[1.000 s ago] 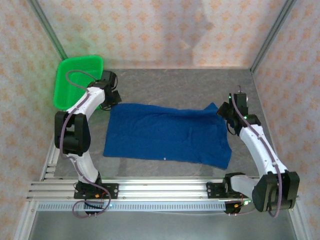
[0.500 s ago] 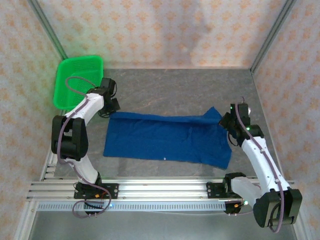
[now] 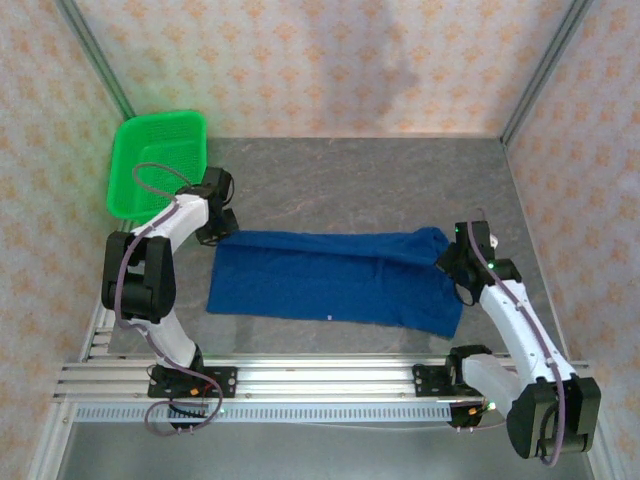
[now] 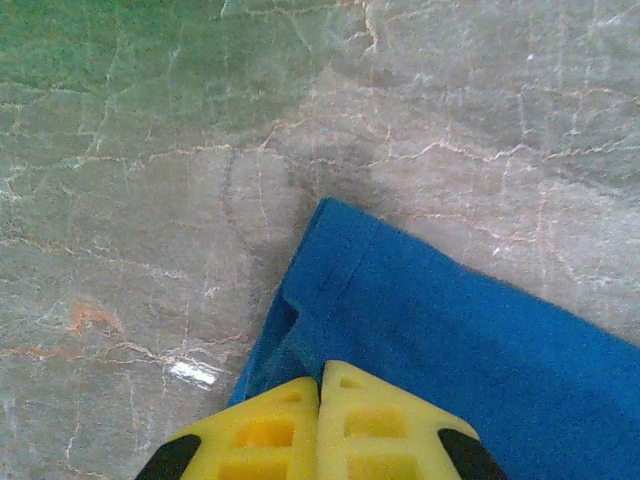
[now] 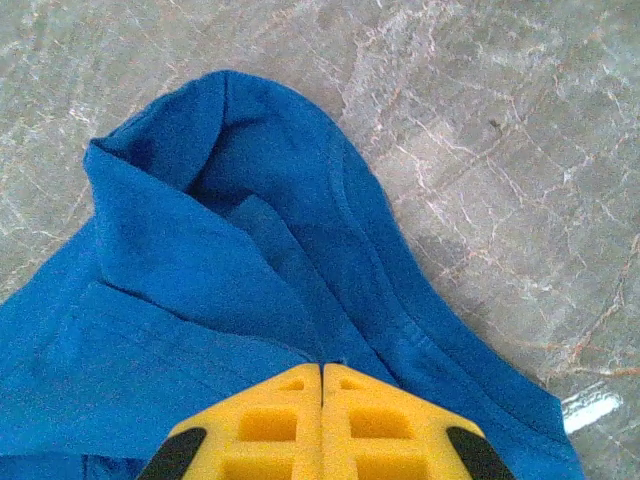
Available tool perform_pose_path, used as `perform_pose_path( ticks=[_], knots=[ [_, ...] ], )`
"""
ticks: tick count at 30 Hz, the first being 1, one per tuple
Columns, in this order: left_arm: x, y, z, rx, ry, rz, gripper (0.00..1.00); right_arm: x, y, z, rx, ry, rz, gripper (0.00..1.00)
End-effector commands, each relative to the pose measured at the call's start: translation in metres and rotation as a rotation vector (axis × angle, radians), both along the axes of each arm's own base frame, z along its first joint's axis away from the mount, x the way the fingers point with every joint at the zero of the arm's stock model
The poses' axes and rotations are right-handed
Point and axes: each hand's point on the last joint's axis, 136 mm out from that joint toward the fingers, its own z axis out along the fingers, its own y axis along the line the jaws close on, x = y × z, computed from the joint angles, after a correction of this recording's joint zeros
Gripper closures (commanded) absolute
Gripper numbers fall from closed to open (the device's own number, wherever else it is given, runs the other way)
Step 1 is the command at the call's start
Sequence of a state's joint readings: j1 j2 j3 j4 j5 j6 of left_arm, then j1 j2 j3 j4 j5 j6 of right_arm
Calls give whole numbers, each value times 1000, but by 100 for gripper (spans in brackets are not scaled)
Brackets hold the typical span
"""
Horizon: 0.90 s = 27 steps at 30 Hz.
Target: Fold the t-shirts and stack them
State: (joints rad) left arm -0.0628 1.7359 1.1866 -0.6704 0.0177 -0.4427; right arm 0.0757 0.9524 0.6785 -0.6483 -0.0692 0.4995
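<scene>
The left gripper (image 4: 320, 390), yellow fingers pressed flat together, pinches the far left corner of the royal-blue cloth t-shirt (image 3: 330, 280). There the hemmed edge curls up off the grey marbled tabletop (image 3: 360, 180) right at the fingertips. The right gripper (image 5: 322, 385) is likewise clenched on the far right corner, where the cloth bunches into a raised, hood-like fold ahead of the fingers. The t-shirt lies spread across the middle of the table between the two arms, plain side up, its far edge lifted and rolled slightly, its near edge flat. A bright green plastic mesh basket (image 3: 165, 128) sits in the far left corner, apart from the shirt.
</scene>
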Motion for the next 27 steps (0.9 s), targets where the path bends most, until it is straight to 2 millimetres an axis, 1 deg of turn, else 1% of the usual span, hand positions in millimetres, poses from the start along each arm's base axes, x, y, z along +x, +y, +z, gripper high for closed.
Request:
perform_pose_path(
  ticks=[1, 6, 15, 20, 21, 22, 23, 24, 26, 27],
  knots=[
    [-6, 12, -7, 48, 16, 5, 100, -14, -7, -11, -11, 47, -47, 100],
    [-13, 13, -17, 53, 44, 7, 100, -22, -8, -24, -10, 79, -67, 100],
    [-30, 16, -35, 67, 96, 19, 100, -33, -12, -42, -16, 129, -102, 100],
    [-36, 18, -42, 74, 114, 30, 100, -41, -14, -54, -18, 175, -122, 99],
    [-37, 18, -42, 76, 112, 32, 97, -43, -14, -58, -19, 190, -128, 95],
    [-37, 18, -42, 71, 105, 32, 92, -45, -15, -60, -19, 202, -140, 90],
    [-37, 16, -40, 62, 97, 30, 84, -48, -16, -61, -21, 216, -155, 82],
    [-36, 14, -36, 48, 81, 29, 74, -46, -16, -59, -21, 213, -160, 76],
    [-32, 10, -22, 26, 32, 36, 53, -40, -16, -51, -21, 189, -161, 66],
    [-31, 9, -13, 13, 7, 44, 48, -35, -16, -46, -18, 170, -156, 63]
  ],
)
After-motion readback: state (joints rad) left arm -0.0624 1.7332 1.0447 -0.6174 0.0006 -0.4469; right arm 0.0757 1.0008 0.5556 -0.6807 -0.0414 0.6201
